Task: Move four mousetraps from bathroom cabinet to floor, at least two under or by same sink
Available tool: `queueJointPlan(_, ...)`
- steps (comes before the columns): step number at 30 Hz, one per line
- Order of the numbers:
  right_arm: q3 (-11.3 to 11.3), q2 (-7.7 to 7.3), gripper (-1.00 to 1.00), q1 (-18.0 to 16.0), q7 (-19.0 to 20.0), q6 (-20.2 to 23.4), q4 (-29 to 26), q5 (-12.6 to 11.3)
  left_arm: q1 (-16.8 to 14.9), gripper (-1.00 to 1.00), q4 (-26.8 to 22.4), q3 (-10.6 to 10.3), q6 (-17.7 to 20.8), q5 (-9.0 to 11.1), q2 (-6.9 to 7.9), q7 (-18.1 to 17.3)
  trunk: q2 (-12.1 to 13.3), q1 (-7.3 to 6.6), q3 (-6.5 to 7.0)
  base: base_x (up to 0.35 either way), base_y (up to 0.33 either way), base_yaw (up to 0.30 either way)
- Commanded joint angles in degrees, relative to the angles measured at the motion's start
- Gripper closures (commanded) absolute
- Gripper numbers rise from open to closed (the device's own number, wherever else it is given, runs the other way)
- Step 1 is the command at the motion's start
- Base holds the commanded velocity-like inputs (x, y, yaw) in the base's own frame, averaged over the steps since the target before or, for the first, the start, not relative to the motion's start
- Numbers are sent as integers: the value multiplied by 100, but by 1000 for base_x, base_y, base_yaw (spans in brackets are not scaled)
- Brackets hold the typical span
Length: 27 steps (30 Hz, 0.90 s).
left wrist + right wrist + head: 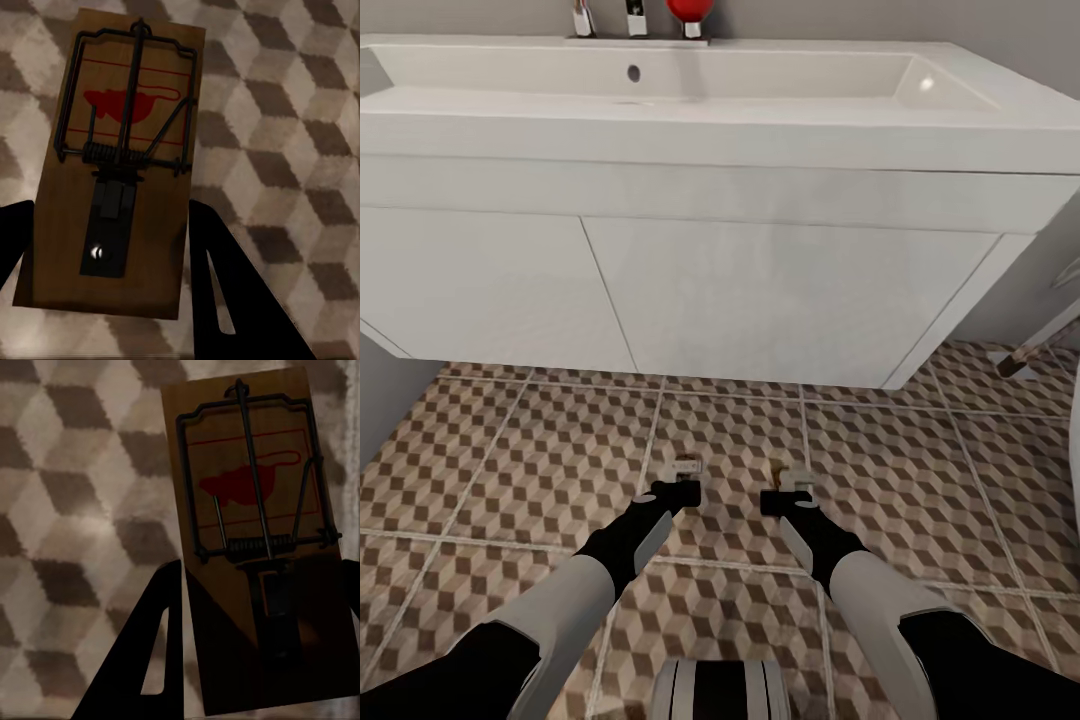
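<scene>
Sink [690, 190]: white, spans the upper half of the head view.
Floor [920, 480]: cube-patterned tiles across the lower half.
Left gripper [682, 491]: low center, fingers clamped on a mousetrap [116, 165] held above the tiles.
Right gripper [788, 497]: just beside the left, fingers clamped on a second mousetrap [259, 540].

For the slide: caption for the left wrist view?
Left gripper holding a mousetrap by its edges above the cube-patterned bathroom floor.
</scene>
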Motion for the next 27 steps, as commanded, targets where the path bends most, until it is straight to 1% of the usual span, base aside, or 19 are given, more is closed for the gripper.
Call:
queueJointPlan(1,44,0,100,-1,-33,27,-11,-60,-2,100,-9,-25,26,14,0,55,-3,1,-26,0,0,0)
queueJointPlan(11,44,0,100,-1,-33,26,-11,-60,-2,100,-9,-24,23,14,0,54,-17,27,-248,0,0,0)
queueJointPlan(22,44,0,100,-1,-27,15,-11,-68,-2,100,-18,-22,17,14,0,54,-17,27,-248,0,0,0)
queueJointPlan(27,45,0,100,-1,-24,-143,-11,-69,-2,100,-18,-24,17,14,0,54,-17,27,-248,0,0,0)
